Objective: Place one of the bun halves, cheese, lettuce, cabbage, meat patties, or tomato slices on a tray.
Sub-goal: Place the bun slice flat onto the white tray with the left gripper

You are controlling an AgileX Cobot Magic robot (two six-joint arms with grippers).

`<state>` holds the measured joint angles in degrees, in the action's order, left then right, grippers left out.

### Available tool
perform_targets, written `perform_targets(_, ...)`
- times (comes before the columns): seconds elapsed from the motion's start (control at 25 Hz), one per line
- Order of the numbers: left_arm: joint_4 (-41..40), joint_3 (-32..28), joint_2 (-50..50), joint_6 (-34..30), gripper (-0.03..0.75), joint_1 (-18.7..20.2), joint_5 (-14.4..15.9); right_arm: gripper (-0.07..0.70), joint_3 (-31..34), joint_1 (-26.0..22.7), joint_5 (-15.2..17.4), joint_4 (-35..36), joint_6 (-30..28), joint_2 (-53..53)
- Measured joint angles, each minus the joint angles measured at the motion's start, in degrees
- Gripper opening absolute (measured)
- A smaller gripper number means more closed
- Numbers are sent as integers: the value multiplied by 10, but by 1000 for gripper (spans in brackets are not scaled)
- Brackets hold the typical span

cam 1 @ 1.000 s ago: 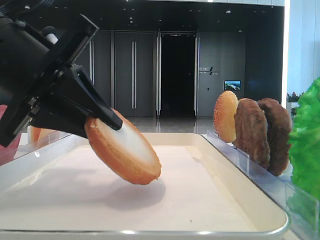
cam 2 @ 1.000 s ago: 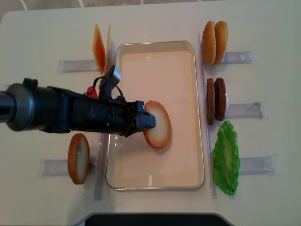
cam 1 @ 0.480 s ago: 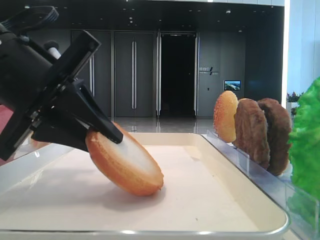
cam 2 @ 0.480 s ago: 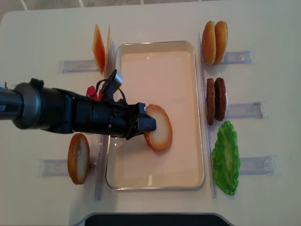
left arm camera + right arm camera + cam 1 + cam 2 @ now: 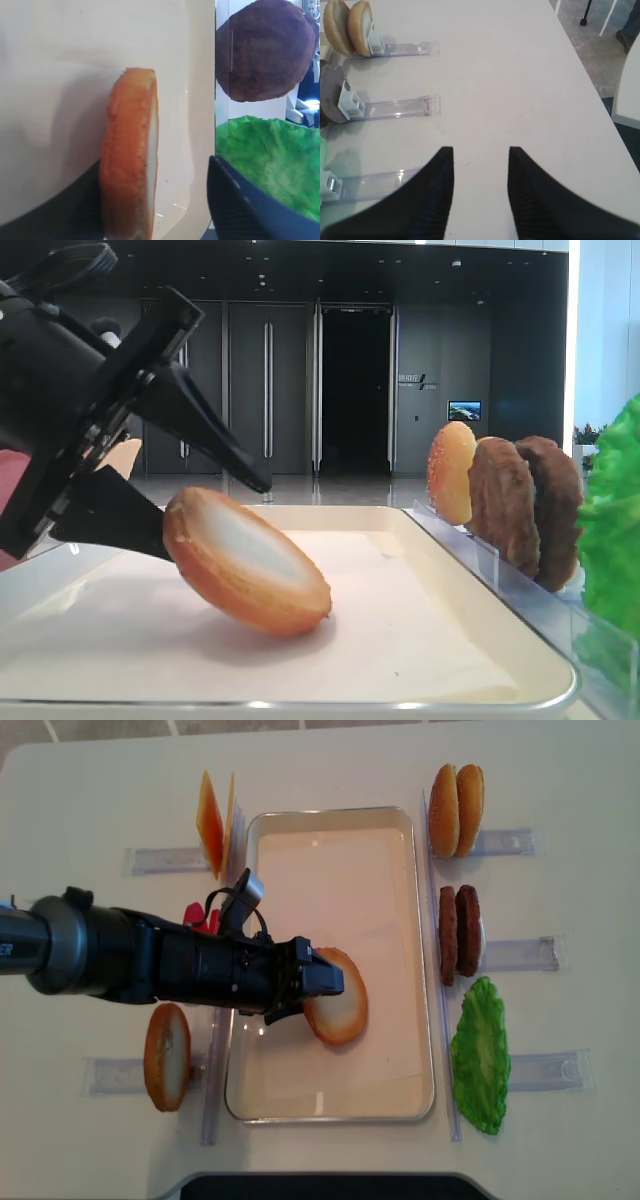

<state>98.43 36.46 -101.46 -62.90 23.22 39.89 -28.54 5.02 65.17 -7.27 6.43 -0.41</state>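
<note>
Left gripper: jaws apart, straddling bun half.
Bun half: tilted, lower edge resting on tray.
Right gripper: fingers apart, holding nothing, over table.

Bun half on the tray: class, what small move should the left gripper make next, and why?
Probably draw the left gripper back, up and away. Its jaws stand apart around the bun half, whose lower edge rests on the tray, leaning against the lower finger.

On the tray, the bun blocks the middle; from 12 to 3 o'clock it lies open. Patties and lettuce wall the 3 o'clock rim.
</note>
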Motion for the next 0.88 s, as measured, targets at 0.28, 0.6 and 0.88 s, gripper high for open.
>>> perform_targets(0.28, -48, 0, 27, 73, 502, 0, -23, 283, 0, 0, 0, 0, 0, 0)
perform_targets(0.6, -222, 0, 93, 248, 503, 0, -67, 283, 0, 0, 0, 0, 0, 0)
perform_targets(0.88, -421, 13, 167, 425, 503, 0, -72, 283, 0, 0, 0, 0, 0, 0)
